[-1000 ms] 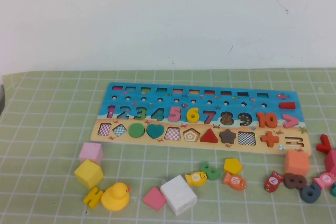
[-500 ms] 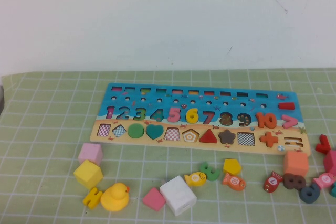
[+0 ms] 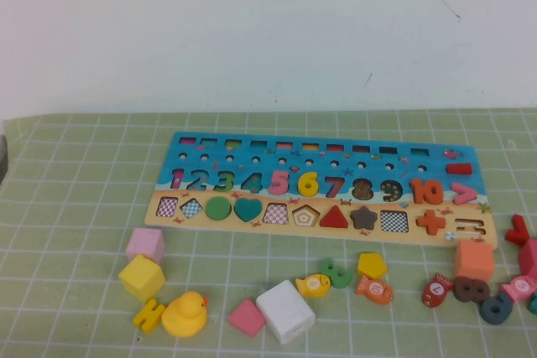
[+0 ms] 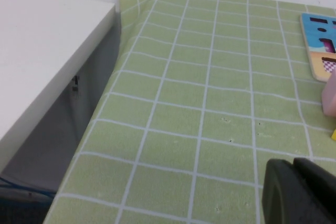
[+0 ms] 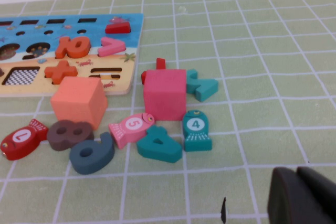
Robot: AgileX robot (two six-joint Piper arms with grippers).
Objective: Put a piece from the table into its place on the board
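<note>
We see the board [image 3: 323,157] lying flat on the green checked cloth [image 3: 75,207], its blue upper part carrying the numerals 1 to 10; the yellow 6 [image 3: 308,183] sits in its slot between the pink 5 [image 3: 279,182] and the 7 [image 3: 334,186]. In the tan strip, the green circle [image 3: 218,208], the heart [image 3: 247,208], the red triangle [image 3: 334,217] and the star [image 3: 364,218] fill their cut-outs, while several others show only a checkered floor. Loose pieces lie on the cloth in front of the board: a yellow H-shaped piece [image 3: 148,316] beside a rubber duck [image 3: 185,314], a green numeral 3 [image 3: 336,273] and a white cube [image 3: 284,311]. Neither arm shows from above. The left gripper [image 4: 302,192] hangs over bare cloth near the table's left edge, and the right gripper [image 5: 304,198] hovers by a pink cube [image 5: 164,94] off the board's right end; both are shut and empty.
</note>
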